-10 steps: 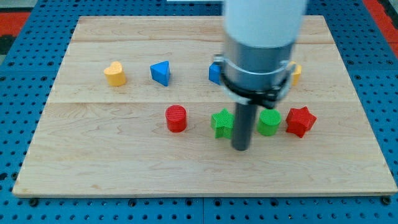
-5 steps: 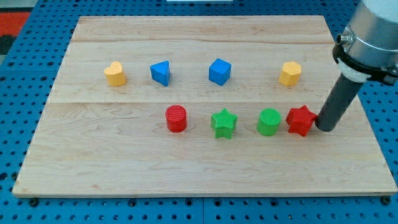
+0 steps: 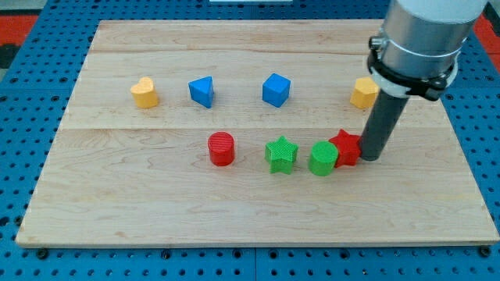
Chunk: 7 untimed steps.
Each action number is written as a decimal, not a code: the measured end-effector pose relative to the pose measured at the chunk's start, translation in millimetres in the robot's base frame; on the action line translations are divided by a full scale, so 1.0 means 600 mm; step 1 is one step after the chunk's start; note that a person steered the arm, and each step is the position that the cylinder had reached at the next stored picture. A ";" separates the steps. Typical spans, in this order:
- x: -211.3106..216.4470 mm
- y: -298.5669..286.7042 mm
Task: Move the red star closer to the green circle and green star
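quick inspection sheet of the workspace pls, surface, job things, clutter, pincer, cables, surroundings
surface: light wooden board, lying on a blue pegboard.
job's things: red star pressed against the green circle on that block's right; green star a little to the circle's left, a small gap between them.
clutter: red cylinder left of the green star; along the upper row, yellow heart, blue triangular block, blue cube, and a yellow block partly behind the rod, shape unclear.
pincer: none fitted; my tip sits against the red star's right side.
cables: nothing seen.
surroundings: red patches at the view's top corners; otherwise nothing seen.
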<state>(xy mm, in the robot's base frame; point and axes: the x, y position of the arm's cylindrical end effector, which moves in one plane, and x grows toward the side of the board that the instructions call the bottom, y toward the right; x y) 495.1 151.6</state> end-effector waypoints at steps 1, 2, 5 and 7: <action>-0.006 -0.016; -0.019 -0.038; -0.059 -0.085; -0.064 -0.096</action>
<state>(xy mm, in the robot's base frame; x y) 456.8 94.1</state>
